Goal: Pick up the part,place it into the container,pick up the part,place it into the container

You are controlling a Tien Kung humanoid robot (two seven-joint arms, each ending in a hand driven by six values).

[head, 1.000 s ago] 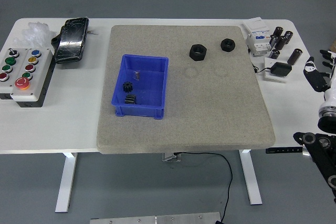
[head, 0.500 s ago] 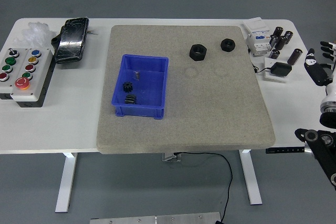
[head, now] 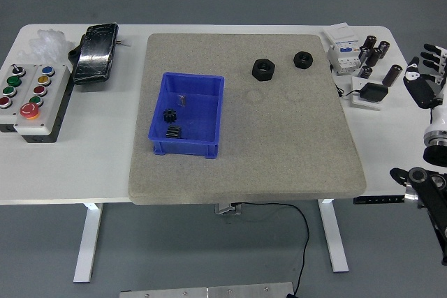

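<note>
- The right hand (head: 424, 78) sits at the picture's right edge, beyond the table's end, fingers spread and holding nothing; its arm is partly cut off by the frame.
- Two black hex nuts lie on the grey mat (head: 279, 144): the larger nut (head: 262, 70) and the smaller nut (head: 303, 58), near each other by the far edge.
- The blue bin (head: 210, 113) rests on the mat's left part; inside are a small black gear (head: 168, 115), another dark part (head: 174, 131) too small to identify, and a tiny piece near its far wall.
- A button box (head: 28, 99) stands at the table's left end.
</note>
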